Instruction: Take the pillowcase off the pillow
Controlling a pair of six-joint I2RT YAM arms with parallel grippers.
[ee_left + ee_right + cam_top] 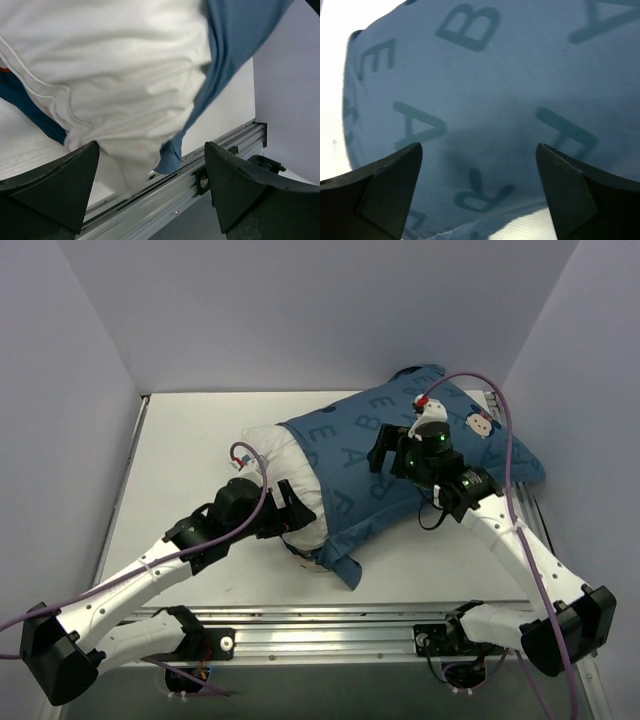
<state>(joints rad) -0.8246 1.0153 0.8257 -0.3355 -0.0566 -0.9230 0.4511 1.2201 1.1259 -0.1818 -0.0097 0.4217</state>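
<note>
Lying across the centre and right of the top view: the pillowcase (340,455), blue, printed with darker letters, covering most of the pillow (272,455), whose plain white end bulges out of the case's open mouth just left of centre. Item, left gripper (290,512): at that exposed end; the left wrist view shows its jaws spread wide, with white pillow fabric sagging between the fingers (55,185) and nothing pinched yet. Item, right gripper (385,453): over the middle of the case, jaws likewise wide apart and holding nothing, lettered cloth beneath its fingers (380,195); whether the tips touch the cloth cannot be told. Step in hand, as judged: securing one hold on the pillow and another on the case, so that the two can be drawn apart. Recommended handling: left jaws to close deep on a full fold of the white cushion, not on its slack skin alone, and clear of the blue hem lying to either side of it; right jaws to take only the case's top layer, pinching a raised wrinkle, since catching the filling below would drag the pillow along. Pull to run along the pillow's length, toward the upper right of the frame. Surroundings: white table (180,460); aluminium rail (330,625) across the bottom of the frame, near the case's lower corner, a possible snag.
</note>
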